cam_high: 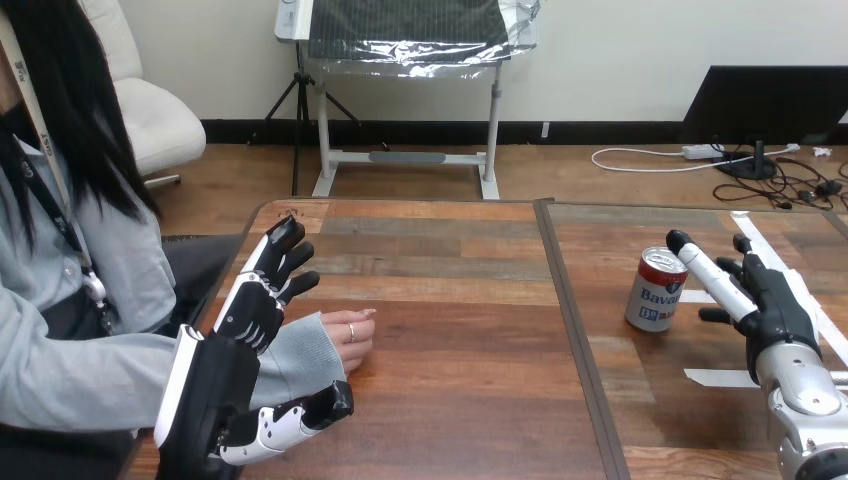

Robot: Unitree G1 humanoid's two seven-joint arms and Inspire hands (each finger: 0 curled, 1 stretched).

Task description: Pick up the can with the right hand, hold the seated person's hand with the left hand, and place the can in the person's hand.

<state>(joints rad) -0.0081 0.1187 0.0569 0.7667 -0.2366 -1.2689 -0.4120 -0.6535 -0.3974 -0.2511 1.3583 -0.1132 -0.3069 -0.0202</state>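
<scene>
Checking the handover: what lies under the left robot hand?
The person's sleeved forearm, on the table, under the left robot hand; the person's hand pokes out beyond. Sleeve beneath the palm is hidden.

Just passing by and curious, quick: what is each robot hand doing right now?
Left robot hand: open, over the person's sleeve, gripping nothing.
Right robot hand: open, beside the can, not holding it.

left robot hand (246, 315) and right robot hand (775, 300) both reach forward, splayed.

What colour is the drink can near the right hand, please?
Drink can: white, red top band; head view.
</scene>
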